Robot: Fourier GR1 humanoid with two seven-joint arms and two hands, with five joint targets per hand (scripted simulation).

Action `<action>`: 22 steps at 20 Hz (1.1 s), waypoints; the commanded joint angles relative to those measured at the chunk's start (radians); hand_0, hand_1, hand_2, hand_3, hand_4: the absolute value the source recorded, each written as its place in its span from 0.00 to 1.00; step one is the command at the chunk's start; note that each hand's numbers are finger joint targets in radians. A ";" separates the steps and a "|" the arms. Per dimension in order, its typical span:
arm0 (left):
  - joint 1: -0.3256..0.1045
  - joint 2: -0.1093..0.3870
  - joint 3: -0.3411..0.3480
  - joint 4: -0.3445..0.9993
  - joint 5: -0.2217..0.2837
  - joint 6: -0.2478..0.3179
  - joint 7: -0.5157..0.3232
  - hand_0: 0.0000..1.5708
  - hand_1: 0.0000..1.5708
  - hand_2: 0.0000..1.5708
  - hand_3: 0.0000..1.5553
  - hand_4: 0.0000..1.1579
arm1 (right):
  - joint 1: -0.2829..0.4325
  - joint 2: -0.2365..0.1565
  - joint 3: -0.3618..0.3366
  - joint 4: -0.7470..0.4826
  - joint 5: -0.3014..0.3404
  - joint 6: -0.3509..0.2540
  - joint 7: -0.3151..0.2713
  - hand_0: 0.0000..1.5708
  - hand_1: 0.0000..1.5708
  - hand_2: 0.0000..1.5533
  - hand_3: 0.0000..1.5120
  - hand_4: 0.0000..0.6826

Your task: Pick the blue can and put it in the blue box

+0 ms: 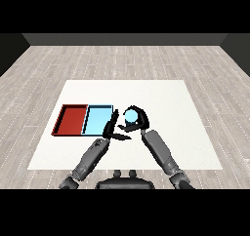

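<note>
Trouble could come from crowding: the right hand (138, 119) has its fingers (135, 108) curled round the blue can (131, 116), held just right of the blue tray (97, 120) and seemingly just off the counter (185, 113), though I can't be sure of the gap. The left hand (111, 127) sits right between can and tray, fingers straight and relaxed, holding nothing, touching or nearly touching the tray's right edge. If the can swings left now, I'd say it risks bumping that left hand or clipping the tray wall. Overshoot and it lands in the red tray (71, 120) next door. As for writing: no label, no brand, nothing readable on the can or either tray.
</note>
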 commanded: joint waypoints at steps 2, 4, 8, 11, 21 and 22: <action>0.042 0.000 -0.069 -0.033 0.017 0.035 0.015 0.00 0.00 0.00 0.00 0.00 | -0.032 0.000 0.052 -0.001 -0.021 -0.009 0.017 0.89 0.89 0.93 0.93 0.99; -0.020 0.000 -0.028 0.062 0.033 0.029 -0.027 0.00 0.00 0.00 0.00 0.00 | -0.017 0.000 0.096 -0.005 -0.051 -0.075 -0.010 0.89 0.89 0.93 0.93 0.97; -0.112 0.000 -0.140 0.078 0.144 0.111 -0.020 0.00 0.00 0.00 0.00 0.00 | -0.006 0.000 0.065 -0.025 -0.002 -0.018 0.008 0.89 0.89 0.92 0.92 0.95; 0.042 0.037 -0.041 -0.047 0.004 -0.021 0.017 0.00 0.00 0.00 0.00 0.00 | -0.025 0.000 0.105 -0.053 -0.011 -0.055 0.038 0.90 0.90 0.92 0.92 0.96; -0.035 0.000 -0.064 0.044 0.038 0.013 -0.041 0.00 0.00 0.00 0.00 0.09 | -0.061 0.000 0.221 -0.082 -0.007 -0.149 0.092 0.87 0.87 0.93 0.92 0.90; -0.102 0.000 -0.058 0.062 0.037 0.031 -0.010 0.00 0.00 0.00 0.00 0.15 | -0.080 0.000 0.195 -0.022 -0.026 -0.107 0.046 0.84 0.84 0.92 0.92 0.90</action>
